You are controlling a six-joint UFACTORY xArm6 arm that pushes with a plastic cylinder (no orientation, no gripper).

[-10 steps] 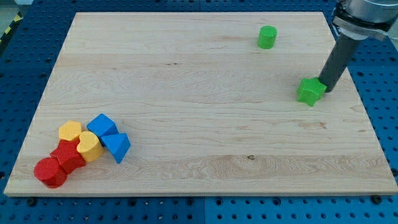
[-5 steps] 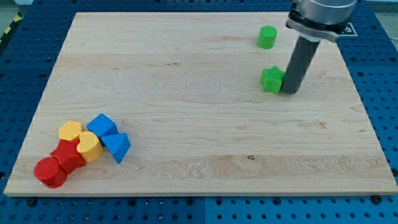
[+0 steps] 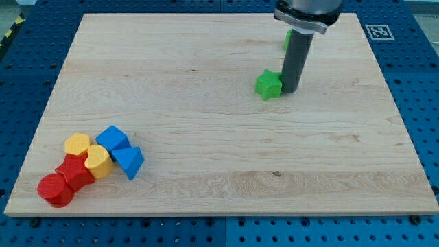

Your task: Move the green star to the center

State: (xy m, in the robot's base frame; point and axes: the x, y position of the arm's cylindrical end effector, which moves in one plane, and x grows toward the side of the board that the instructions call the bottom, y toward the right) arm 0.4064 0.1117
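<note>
The green star (image 3: 269, 84) lies on the wooden board (image 3: 206, 158), right of the board's middle and toward the view's top. My tip (image 3: 288, 90) touches the star's right side. The dark rod rises from there to the view's top. A green cylinder (image 3: 286, 39) stands behind the rod near the board's top edge, mostly hidden by it.
At the board's bottom left is a cluster: a red cylinder (image 3: 54, 190), a red block (image 3: 75, 171), two yellow blocks (image 3: 77, 144) (image 3: 99, 162) and two blue blocks (image 3: 112, 138) (image 3: 128, 162). A marker tag (image 3: 378, 31) sits off the board's top right corner.
My tip has pushed the green star leftward and slightly upward across the board, from near the right edge toward the middle. The rod now covers the green cylinder.
</note>
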